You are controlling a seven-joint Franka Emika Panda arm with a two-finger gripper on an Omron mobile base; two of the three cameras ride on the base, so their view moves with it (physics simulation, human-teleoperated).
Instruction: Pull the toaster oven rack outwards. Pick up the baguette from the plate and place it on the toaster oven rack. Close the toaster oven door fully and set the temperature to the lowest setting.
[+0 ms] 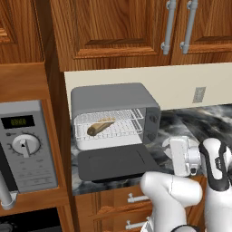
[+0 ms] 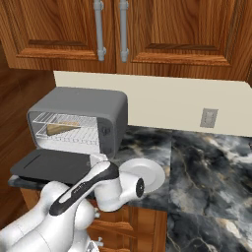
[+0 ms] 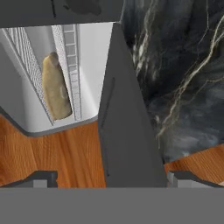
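Baguette (image 1: 100,126) sits on the toaster oven rack (image 1: 108,123) inside the toaster oven (image 1: 113,97), long axis across it; toaster oven door (image 1: 115,163) lies dropped flat over the bench (image 2: 197,162), its edge between the wide-open, empty jaws (image 3: 111,179), next closing.

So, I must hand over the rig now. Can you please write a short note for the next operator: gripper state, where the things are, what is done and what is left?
Gripper: open, holding nothing, hanging over the free edge of the toaster oven door.
Toaster oven: on the counter, door folded fully down.
Baguette: lying on the toaster oven rack, inside the oven.
Plate: on the counter right of the oven, nothing on it.
Done: the baguette is off the plate and on the rack.
Left: close the door fully, then turn the temperature knob to the lowest setting. The knobs are on the oven's right front panel.
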